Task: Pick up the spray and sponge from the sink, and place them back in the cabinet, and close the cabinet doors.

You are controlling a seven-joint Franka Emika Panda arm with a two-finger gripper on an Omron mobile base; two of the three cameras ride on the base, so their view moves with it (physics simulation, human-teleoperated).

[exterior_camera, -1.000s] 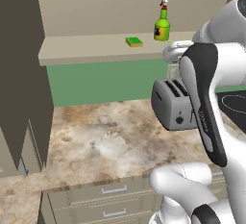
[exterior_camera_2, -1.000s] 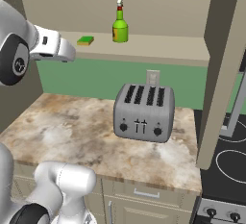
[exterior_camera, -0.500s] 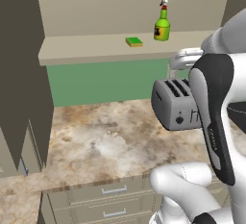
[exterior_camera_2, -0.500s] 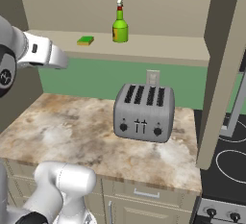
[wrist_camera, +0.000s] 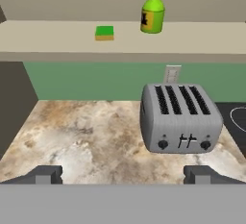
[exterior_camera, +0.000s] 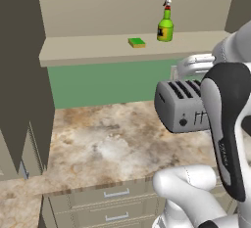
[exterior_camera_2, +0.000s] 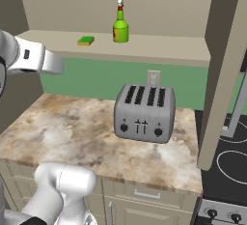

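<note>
The lime-green spray (exterior_camera: 165, 26) (exterior_camera_2: 120, 26) (wrist_camera: 153, 14) stands upright on the beige shelf of the cabinet (exterior_camera: 88, 48) (exterior_camera_2: 164, 45). The green-and-yellow sponge (exterior_camera: 137, 42) (exterior_camera_2: 86, 40) (wrist_camera: 104, 32) lies flat to its left, a short gap apart. Both cabinet doors stand open: the left one (exterior_camera: 22, 75) and the right one (exterior_camera_2: 226, 74). In the hand view my gripper (wrist_camera: 124, 175) is open and holds nothing, well back from the shelf above the counter. The sink is out of view.
A silver four-slot toaster (exterior_camera: 179, 107) (exterior_camera_2: 144, 113) (wrist_camera: 180, 117) stands on the marbled counter (exterior_camera: 98, 144) below the shelf. A wall outlet (exterior_camera_2: 153, 77) is behind it. Drawers (exterior_camera: 112, 197) run under the counter and a black stovetop (exterior_camera_2: 231, 161) lies to the right.
My arm has drawn back from the shelf, sliding left and lower in the right base view. Spray and sponge have stayed in place.
</note>
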